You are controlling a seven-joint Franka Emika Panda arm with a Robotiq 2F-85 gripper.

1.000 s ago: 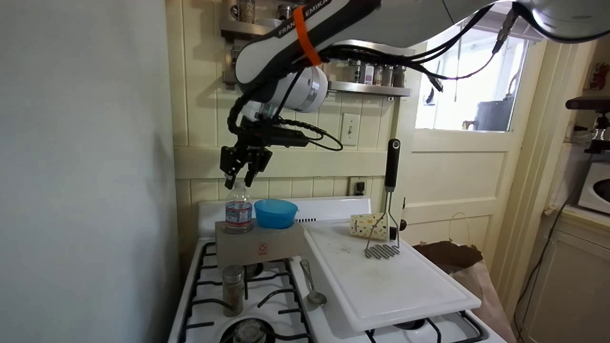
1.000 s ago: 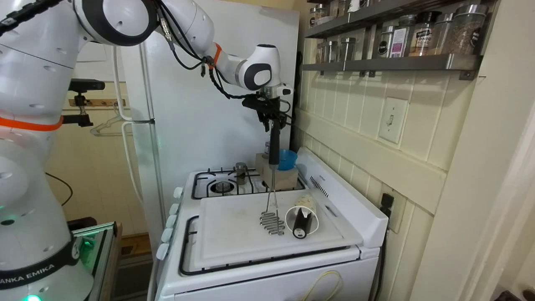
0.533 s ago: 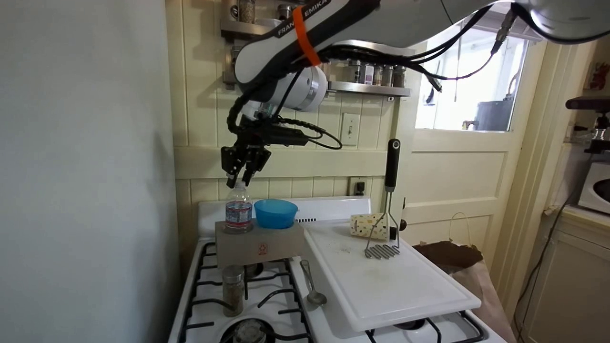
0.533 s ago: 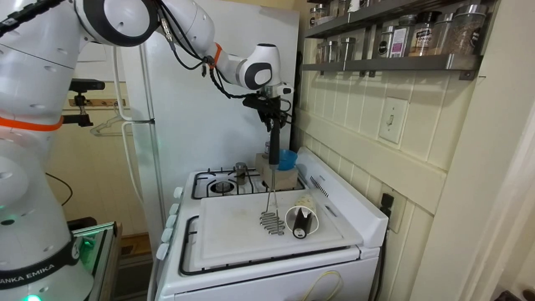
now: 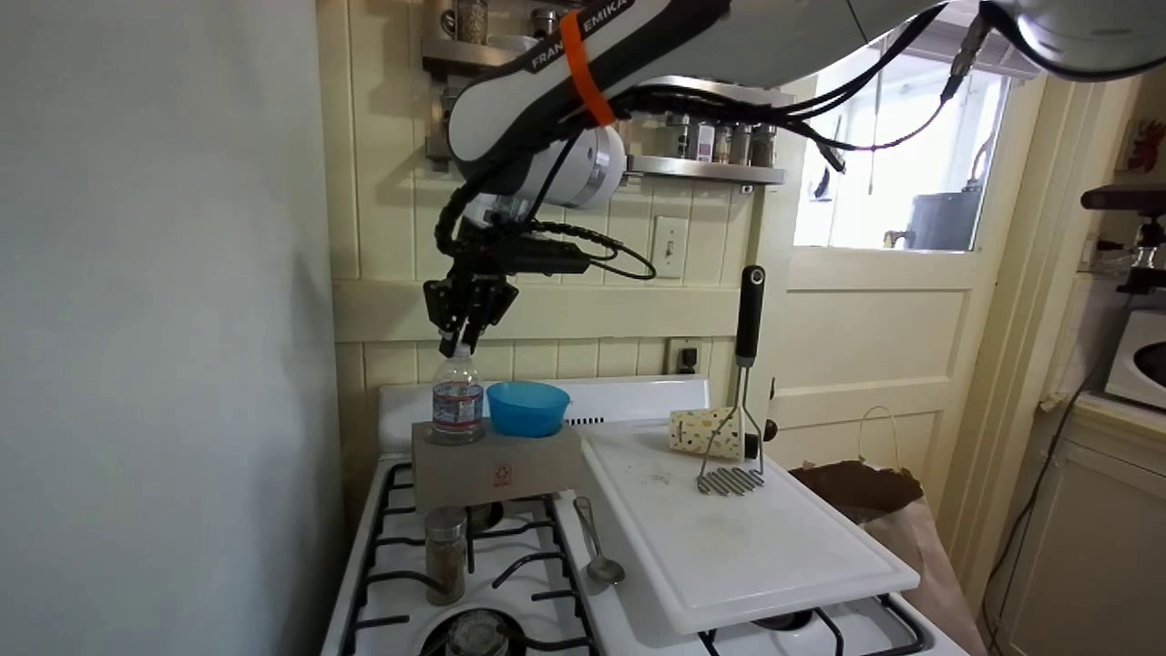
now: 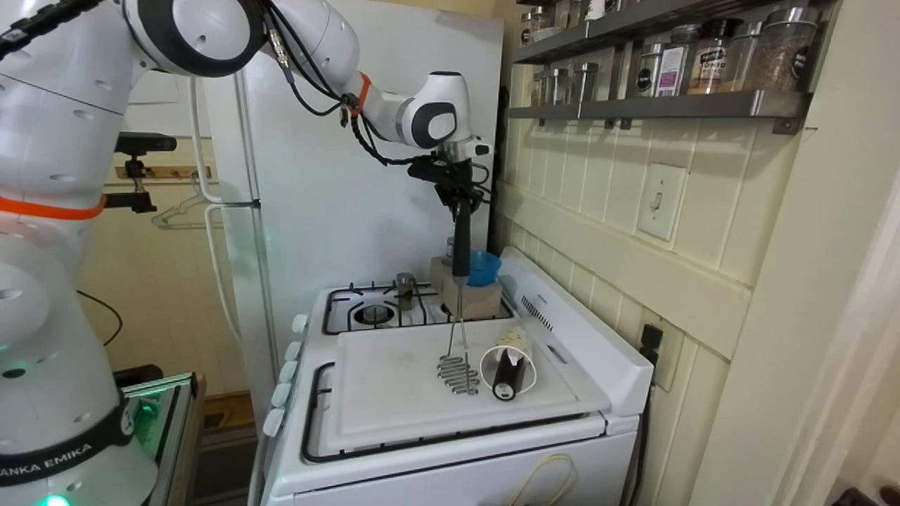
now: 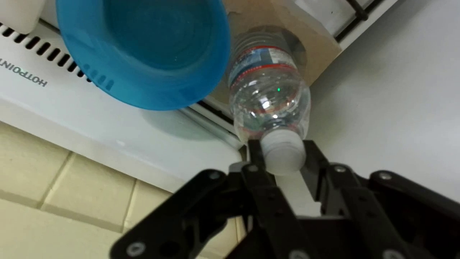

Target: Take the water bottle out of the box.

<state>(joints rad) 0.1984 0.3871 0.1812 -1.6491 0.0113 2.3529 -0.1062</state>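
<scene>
Above, claw (image 5: 457,345) gripping the water bottle (image 7: 269,95) by its cap (image 7: 283,155), brown box (image 5: 496,474) beneath, blue bowl (image 5: 527,410) just beside.

In an exterior view, water bottle (image 6: 449,249) partly hidden behind masher handle (image 6: 461,242).

Gripper (image 7: 284,154): my two black fingers (image 7: 256,156) pinch the white cap (image 7: 283,153), one on either side.
Water bottle (image 7: 267,95): clear, red-edged label band (image 7: 259,62), cap end nearest me.
Box (image 7: 320,54): brown cardboard under the bottle; dark patch (image 7: 299,50) at the base, shadow or opening, I cannot tell.
Bowl (image 7: 154,91): blue, just beside the bottle.
Back panel (image 7: 143,144): white, slotted, HOTPOINT lettering (image 7: 23,73) upside down.
Wall (image 7: 90,190): pale yellow, lower left.
</scene>
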